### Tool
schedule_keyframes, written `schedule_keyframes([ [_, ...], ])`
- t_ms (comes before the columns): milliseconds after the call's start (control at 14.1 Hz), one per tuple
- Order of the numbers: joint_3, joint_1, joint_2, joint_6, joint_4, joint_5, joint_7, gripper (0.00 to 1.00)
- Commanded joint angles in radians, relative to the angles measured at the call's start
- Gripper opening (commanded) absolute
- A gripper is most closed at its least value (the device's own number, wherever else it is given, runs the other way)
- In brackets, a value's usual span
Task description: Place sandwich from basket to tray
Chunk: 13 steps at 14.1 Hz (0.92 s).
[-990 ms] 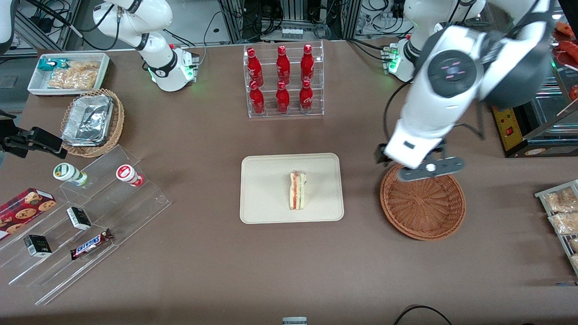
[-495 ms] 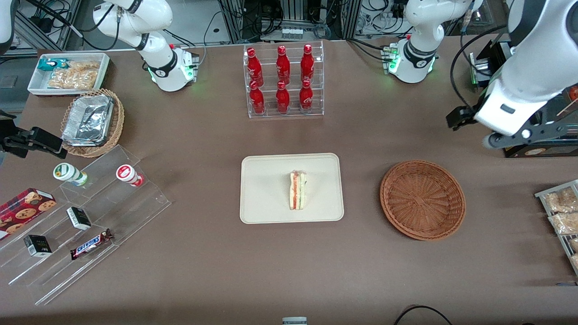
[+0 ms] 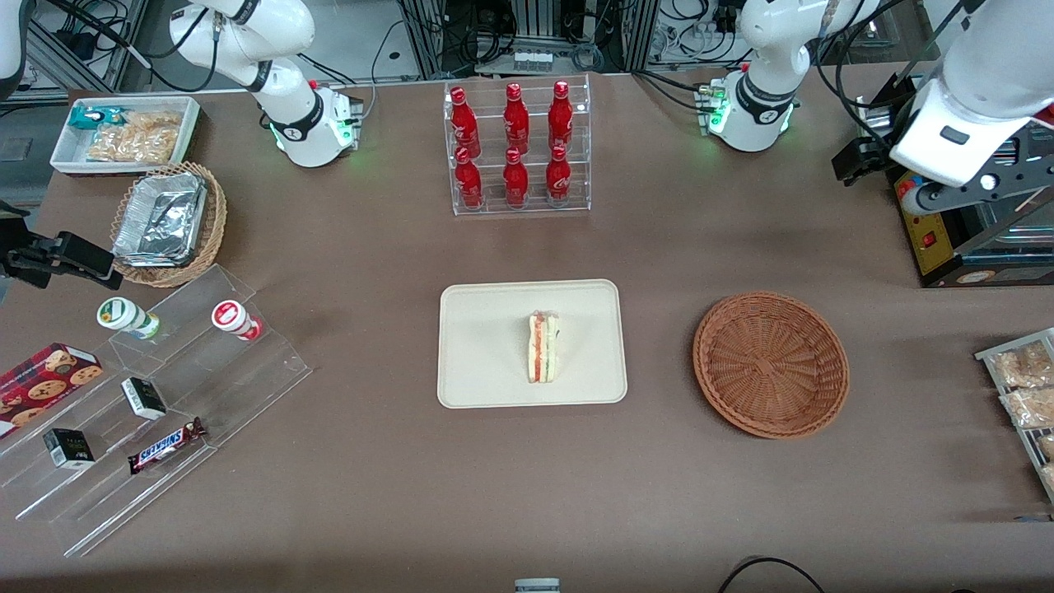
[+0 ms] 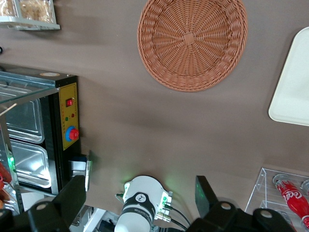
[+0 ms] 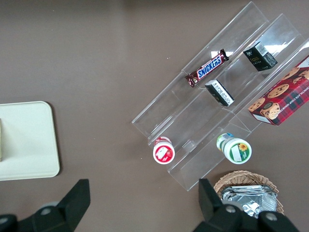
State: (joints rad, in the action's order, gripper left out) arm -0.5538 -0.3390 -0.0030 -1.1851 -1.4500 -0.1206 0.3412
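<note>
The sandwich point(image 3: 543, 347) lies on its side on the cream tray point(image 3: 486, 329), its red, orange and green filling edge facing up. The reddish-brown wicker basket point(image 3: 770, 362) sits beside the tray toward the working arm's end and holds nothing. My left gripper point(image 3: 860, 161) hangs high over the table, farther from the front camera than the basket and near a black machine. In the left wrist view the gripper point(image 4: 142, 198) is open, with nothing between its fingers; the basket point(image 4: 192, 41) and a corner of the tray point(image 4: 294, 87) lie well below it.
A black machine with a yellow panel point(image 3: 930, 231) stands under the arm. A rack of red bottles point(image 3: 516, 148) is farther back than the tray. Bagged snacks point(image 3: 1025, 387) lie near the basket. An acrylic step shelf point(image 3: 165, 395) and a pale basket with foil point(image 3: 169, 222) are toward the parked arm's end.
My left arm swung from over the basket's rim out to the working arm's end of the table, then drew farther from the front camera. Sandwich, tray and basket stayed put.
</note>
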Motion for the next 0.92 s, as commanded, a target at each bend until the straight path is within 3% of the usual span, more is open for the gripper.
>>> schedule_keyframes([
  [0, 0.003, -0.025, -0.023, -0.005, -0.026, 0.029, -0.022, 1.0],
  [495, 0.008, 0.0, -0.028, 0.004, -0.02, 0.032, -0.018, 1.0],
  [707, 0.249, 0.234, -0.029, -0.001, -0.021, 0.041, -0.019, 1.0],
  [848, 0.258, 0.233, -0.029, -0.001, -0.02, 0.078, -0.028, 1.0],
])
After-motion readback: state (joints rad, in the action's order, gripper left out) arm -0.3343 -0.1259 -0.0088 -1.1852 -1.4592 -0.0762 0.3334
